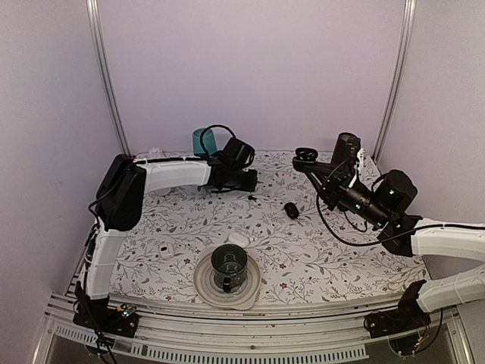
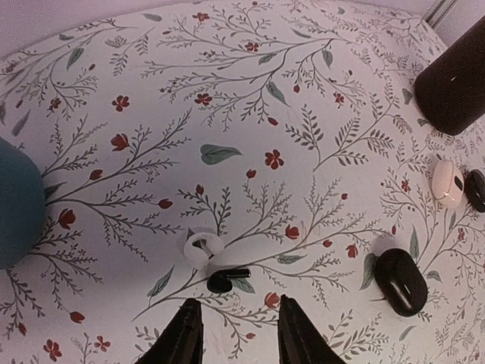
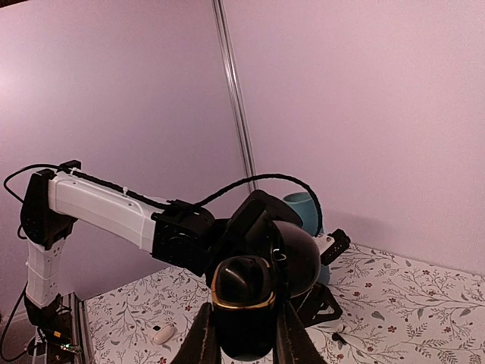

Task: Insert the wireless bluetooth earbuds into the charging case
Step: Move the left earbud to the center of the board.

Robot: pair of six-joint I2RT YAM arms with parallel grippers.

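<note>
Black earbud (image 2: 227, 279) sits at 12 o'clock of left gripper (image 2: 236, 303), narrow, empty; right gripper (image 3: 244, 327) grips case (image 3: 242, 292).

No writing, brand, number or sign can be read in any view. The small white piece (image 1: 166, 250), at about 10 o'clock from the plate (image 1: 203, 292), carries a dark spot that is too small to make out. The black charging case (image 3: 241, 292), at 6 o'clock in the right wrist view, shows a glossy shell and a gold rim but no legible mark. The cloth (image 1: 326, 250) bears only a print of twigs, leaves and red flowers.
</note>
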